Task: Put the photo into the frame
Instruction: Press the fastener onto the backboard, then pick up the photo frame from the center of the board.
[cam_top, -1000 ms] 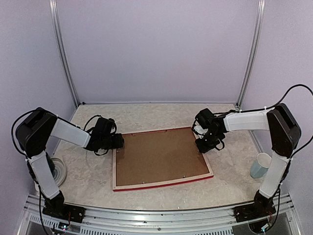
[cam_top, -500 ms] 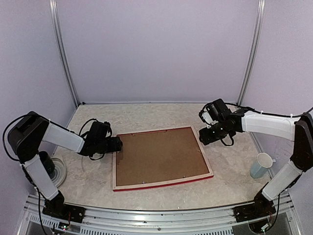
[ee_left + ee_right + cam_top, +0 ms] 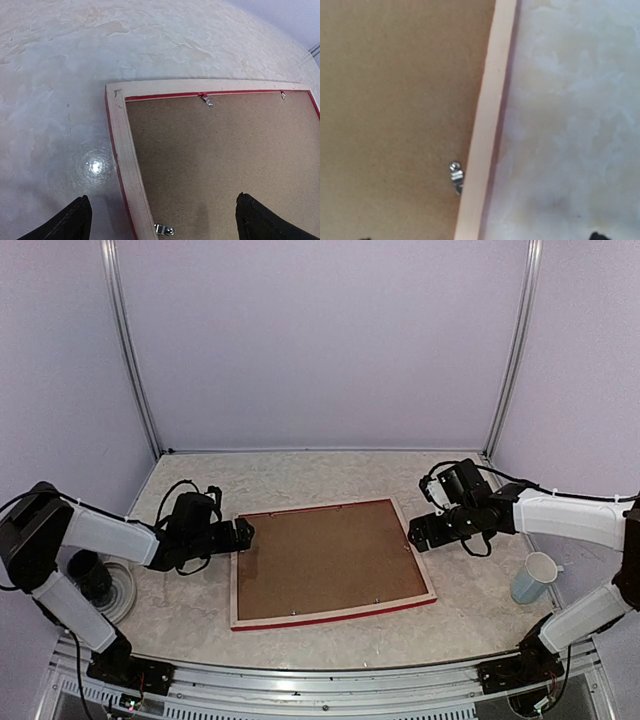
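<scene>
The left gripper [image 3: 243,532] hangs low over the frame's far-left corner. Its black fingers [image 3: 75,222] are spread wide to either side of the pale wood rail and hold nothing. The right gripper [image 3: 415,535] hovers just above the right rail near the far-right corner. Its fingertips [image 3: 596,236] barely show at the bottom of the wrist view, and they too are set wide apart and empty.

The frame [image 3: 235,590] lies face down in the middle of the table [image 3: 300,475], closer to the near edge and slightly askew, with a red strip showing along its near side. A brown backing board [image 3: 325,560] fills it, held by small metal clips [image 3: 163,229]. Whether the photo lies beneath the board cannot be told.

A pale cup [image 3: 533,577] stands near the right edge. A white round dish [image 3: 122,590] sits by the left edge.
</scene>
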Available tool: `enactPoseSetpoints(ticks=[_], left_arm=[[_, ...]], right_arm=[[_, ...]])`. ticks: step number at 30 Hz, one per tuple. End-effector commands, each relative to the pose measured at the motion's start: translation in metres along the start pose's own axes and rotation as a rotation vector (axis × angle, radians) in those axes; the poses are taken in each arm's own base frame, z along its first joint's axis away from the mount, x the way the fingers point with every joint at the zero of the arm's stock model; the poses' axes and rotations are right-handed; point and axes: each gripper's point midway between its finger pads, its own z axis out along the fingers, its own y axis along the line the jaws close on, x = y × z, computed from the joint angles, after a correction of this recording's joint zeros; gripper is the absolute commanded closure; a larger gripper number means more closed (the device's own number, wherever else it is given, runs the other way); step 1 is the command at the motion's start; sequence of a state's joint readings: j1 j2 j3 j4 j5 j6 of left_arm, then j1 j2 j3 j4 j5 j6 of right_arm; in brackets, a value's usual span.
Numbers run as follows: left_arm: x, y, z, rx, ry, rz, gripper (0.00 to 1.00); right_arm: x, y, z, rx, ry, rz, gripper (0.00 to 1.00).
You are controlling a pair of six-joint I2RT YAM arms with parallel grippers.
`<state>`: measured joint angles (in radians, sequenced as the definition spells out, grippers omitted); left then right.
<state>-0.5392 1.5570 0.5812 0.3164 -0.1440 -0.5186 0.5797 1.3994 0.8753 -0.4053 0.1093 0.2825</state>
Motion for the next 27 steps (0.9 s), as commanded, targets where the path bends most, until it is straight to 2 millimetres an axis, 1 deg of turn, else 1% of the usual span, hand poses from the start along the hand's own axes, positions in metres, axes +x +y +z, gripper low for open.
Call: enactPoseSetpoints(ticks=[1,2,3,6,11,14,18,20,22,27], left_arm=[[-0.012,-0.027,-0.012,0.039,-0.086,0.063,0.01],[-0.011,-0.033,-0.015,0.039,-0.093,0.084,0.01],[-0.011,-0.039,-0.017,0.042,-0.103,0.104,0.01],[-0.01,-0.055,-0.022,0.043,-0.125,0.156,0.01],[-0.008,-0.071,-0.027,0.068,-0.135,0.204,0.01],[-0.006,-0.083,-0.034,0.105,-0.134,0.232,0.01],[0.003,-0.115,-0.053,0.198,-0.139,0.346,0.01],[0.011,-0.132,-0.064,0.235,-0.14,0.409,0.01],[0.026,-0.149,-0.073,0.276,-0.122,0.475,0.01],[0.057,-0.18,-0.086,0.35,-0.086,0.626,0.01]], right_arm=[[-0.007,0.003,-0.011,-0.023,-0.074,0.026,0.05],[-0.007,0.002,-0.012,-0.021,-0.081,0.032,0.02],[-0.006,0.001,-0.013,-0.021,-0.088,0.036,0.01],[-0.002,-0.003,-0.014,-0.007,-0.102,0.047,0.01],[0.003,-0.01,-0.014,0.009,-0.117,0.067,0.01],[0.005,-0.014,-0.014,0.014,-0.123,0.075,0.01],[0.003,-0.016,-0.017,0.003,-0.141,0.084,0.01],[0.003,-0.016,-0.019,0.001,-0.148,0.088,0.01],[0.001,-0.016,-0.02,-0.006,-0.158,0.092,0.01],[0.001,-0.016,-0.02,-0.024,-0.16,0.106,0.01]])
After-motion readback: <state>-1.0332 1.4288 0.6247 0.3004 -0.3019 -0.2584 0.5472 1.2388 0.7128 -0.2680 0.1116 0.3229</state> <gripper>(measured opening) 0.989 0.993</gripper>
